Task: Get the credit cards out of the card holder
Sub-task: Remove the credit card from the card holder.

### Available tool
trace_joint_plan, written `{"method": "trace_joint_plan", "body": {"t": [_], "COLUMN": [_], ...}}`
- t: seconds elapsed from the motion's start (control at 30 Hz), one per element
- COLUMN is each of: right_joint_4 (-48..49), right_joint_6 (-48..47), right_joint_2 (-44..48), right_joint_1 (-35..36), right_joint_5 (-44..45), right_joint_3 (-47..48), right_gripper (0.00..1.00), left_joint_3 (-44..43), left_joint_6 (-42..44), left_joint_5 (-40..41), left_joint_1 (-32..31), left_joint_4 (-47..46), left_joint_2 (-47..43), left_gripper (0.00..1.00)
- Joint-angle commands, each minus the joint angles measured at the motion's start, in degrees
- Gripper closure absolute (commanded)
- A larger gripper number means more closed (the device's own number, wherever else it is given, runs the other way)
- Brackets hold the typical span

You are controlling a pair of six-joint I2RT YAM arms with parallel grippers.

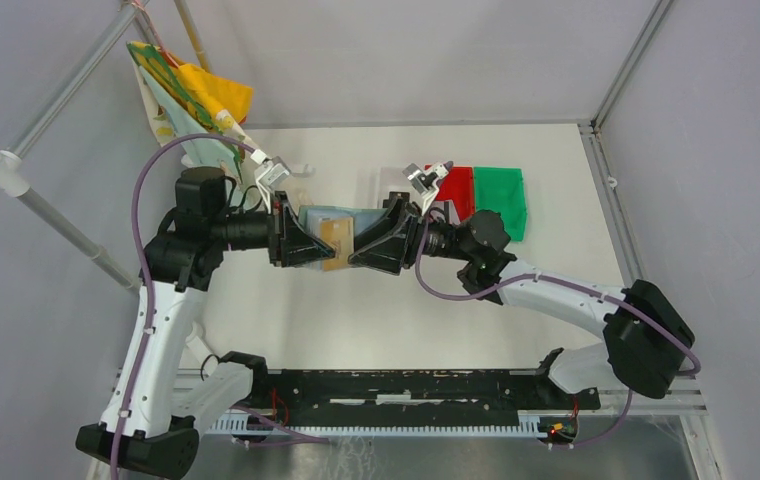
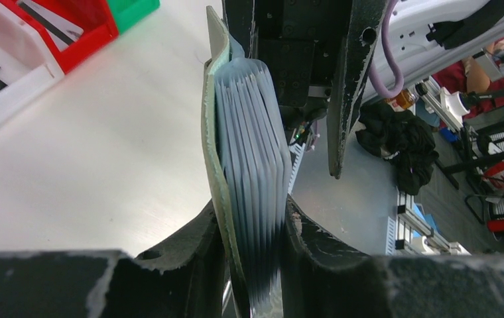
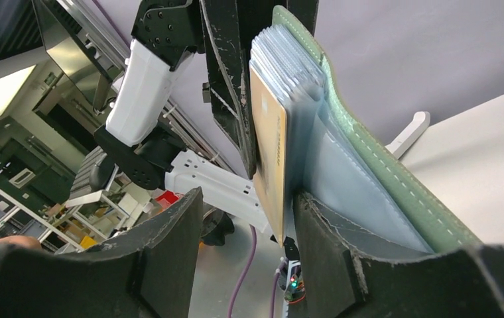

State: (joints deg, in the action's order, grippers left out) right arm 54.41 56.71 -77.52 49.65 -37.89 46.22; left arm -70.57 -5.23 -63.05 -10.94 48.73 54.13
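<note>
The left pincer (image 2: 252,233) clamps the card holder (image 2: 211,132); the right pincer (image 3: 246,207) stands open astride the tan card (image 3: 269,149). It should pinch only that card, then pull straight out.

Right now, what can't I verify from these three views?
- Any cards besides the tan card in the card holder: stacked sleeves hide them, both wrist views.
- Right hand contact on that card: top view, hand bodies cover it.
- Red bin contents: left wrist, cut by the edge.
</note>
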Motion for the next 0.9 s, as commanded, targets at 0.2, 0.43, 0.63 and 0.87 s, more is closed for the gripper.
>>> {"method": "trace_joint_plan", "body": {"t": [0.2,0.43,0.63,0.87], "right_joint_4": [28.65,37.92,39.91,38.53], "right_joint_6": [13.36,18.65,19.82,19.36], "right_joint_2": [-8.3,-11.65,-11.55,-11.14], "right_joint_1": [-2.29,-3.06,-3.9,-3.82], "right_joint_5": [-7.22,-7.8,-7.53,-5.9], "right_joint_3": [2.19,1.69,0.83,0.32], "right_gripper": [0.47,0.53,0.59,0.62], "left_joint_3": [-1.65,-1.41,0.33,-0.11], "left_joint_6": [-5.0,-6.76,-10.01,-10.37], "left_joint_5": [-5.38,-5.15,-6.18,-7.26], "left_joint_1": [-0.31,-0.31,-0.31,-0.33], "left_joint_4": [-9.92,-14.03,-17.01,-16.93], "left_joint_2": [5.06,5.79,6.0,5.52], "left_gripper": [0.98,0.98,0.98,0.92]}}
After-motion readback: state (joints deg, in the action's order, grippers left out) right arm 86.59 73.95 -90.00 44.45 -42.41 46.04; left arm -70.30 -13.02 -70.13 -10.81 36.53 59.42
